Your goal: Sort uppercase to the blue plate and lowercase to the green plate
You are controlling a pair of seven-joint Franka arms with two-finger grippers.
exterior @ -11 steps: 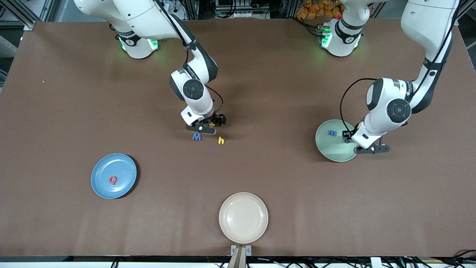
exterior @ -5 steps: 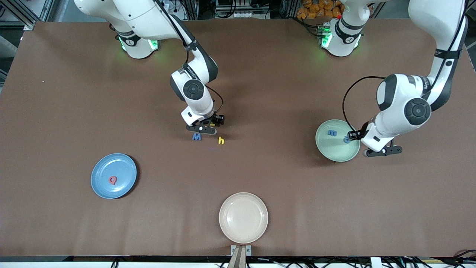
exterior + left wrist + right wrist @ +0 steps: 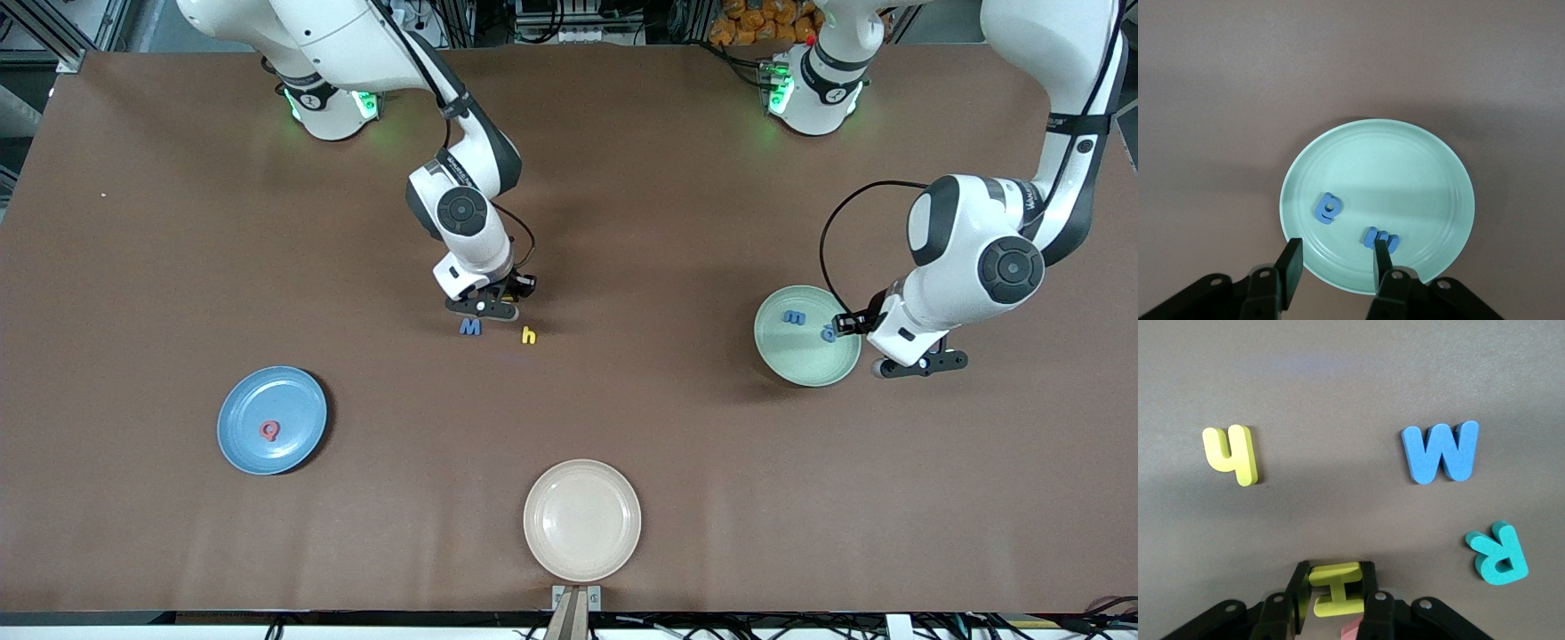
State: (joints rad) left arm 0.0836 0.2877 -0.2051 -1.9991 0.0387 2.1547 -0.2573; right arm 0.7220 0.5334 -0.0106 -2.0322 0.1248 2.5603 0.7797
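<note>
Nearest the front camera, a beige plate [image 3: 581,521] sits empty at the desk's [image 3: 178,267] near edge, about midway between the two arms' ends. Farther up and toward the right arm's end lies the blue plate [image 3: 293,400], with the red Q [image 3: 269,431] resting on it.

Near the middle of the desk, the blue M [image 3: 470,327] and the yellow h [image 3: 529,335] lie flat on the bare surface, a short gap between them. Just above them in the front view, the right gripper [image 3: 503,300] is down at the desk; in the right wrist view its fingers [image 3: 1298,590] are drawn in against the two sides of the yellow H [image 3: 1335,589], pinching it. A pink scrap of another letter [image 3: 1351,631] peeks out beside the fingers, too hidden to name. The teal R [image 3: 1498,553] lies near the blue M in that wrist view; the front camera does not show it.

Toward the left arm's end is the green plate [image 3: 800,360]. On it lie two blue lowercase letters, the m [image 3: 793,316] and the rounded a-like letter [image 3: 829,333]. The left gripper [image 3: 920,360] hangs over the desk just beside the plate's rim; its fingers [image 3: 1290,263] stand partly apart with nothing between them.
</note>
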